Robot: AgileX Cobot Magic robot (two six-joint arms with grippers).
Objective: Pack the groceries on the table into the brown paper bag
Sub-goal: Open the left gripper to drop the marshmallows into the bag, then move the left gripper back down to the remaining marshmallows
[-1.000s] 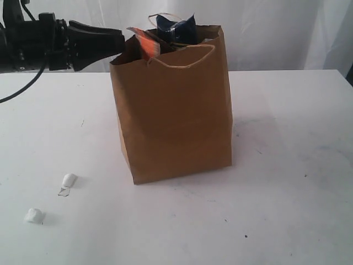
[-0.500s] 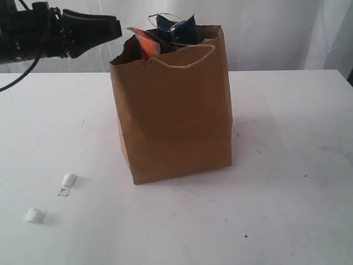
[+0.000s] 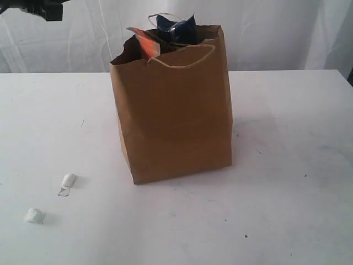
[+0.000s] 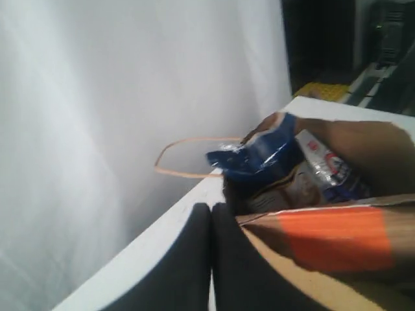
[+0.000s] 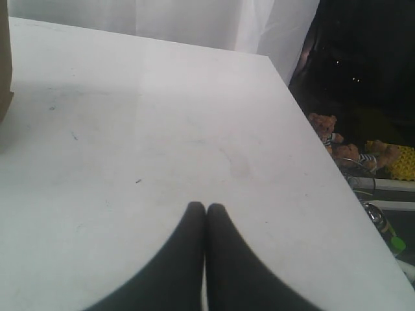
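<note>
The brown paper bag (image 3: 174, 110) stands upright mid-table. An orange-labelled brown pouch (image 3: 144, 43) and a blue packet (image 3: 175, 27) poke out of its top. Two white wrapped sweets (image 3: 69, 179) (image 3: 34, 216) lie on the table (image 3: 287, 193) at the front left. Only a dark bit of my left arm (image 3: 47, 8) shows, in the top left corner. In the left wrist view my left gripper (image 4: 211, 207) is shut and empty, just outside the bag's rim (image 4: 363, 139), beside the orange label (image 4: 331, 236). My right gripper (image 5: 206, 207) is shut and empty, over bare table.
A pale cord handle (image 4: 188, 155) arches over the bag's far side. A white curtain (image 3: 276, 33) hangs behind the table. The table's right edge (image 5: 305, 116) drops to a dark area holding small toys (image 5: 324, 129). The bag's corner (image 5: 5, 65) shows in the right wrist view.
My left arm has lifted up and back to the left, away from the bag's rim, almost leaving the exterior view. Bag and sweets have not moved.
</note>
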